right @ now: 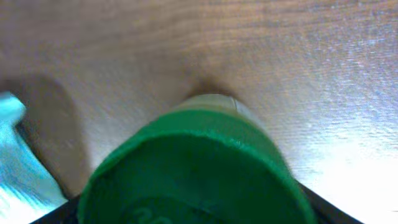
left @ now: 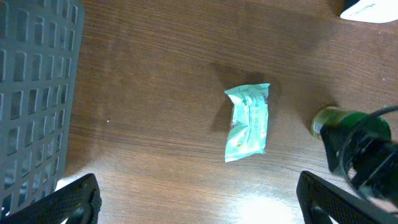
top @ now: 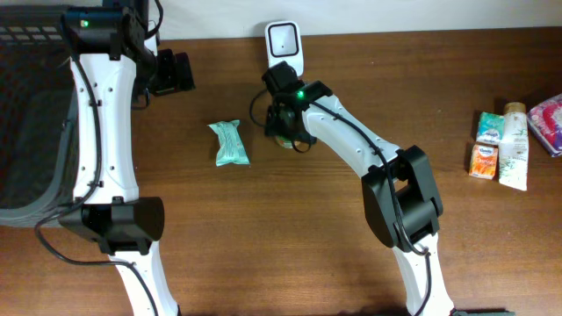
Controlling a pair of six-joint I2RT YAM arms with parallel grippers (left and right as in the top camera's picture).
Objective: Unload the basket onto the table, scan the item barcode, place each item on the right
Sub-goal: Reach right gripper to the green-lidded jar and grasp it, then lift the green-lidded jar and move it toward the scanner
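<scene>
packet (top: 228, 143) lies left of the bottle (left: 336, 121); scanner (top: 284, 42) behind; basket (top: 26, 114) far left

The bottle (right: 193, 168) is green-capped, the packet (left: 247, 121) mint-green, the basket (left: 37, 93) grey lattice, the table (top: 263, 246) brown wood-grain.

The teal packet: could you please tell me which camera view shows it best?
Left wrist: the teal packet lies whole, close and unobstructed. Overhead shows it whole but smaller; right wrist catches only a blurred corner beside the green-capped bottle.
</scene>
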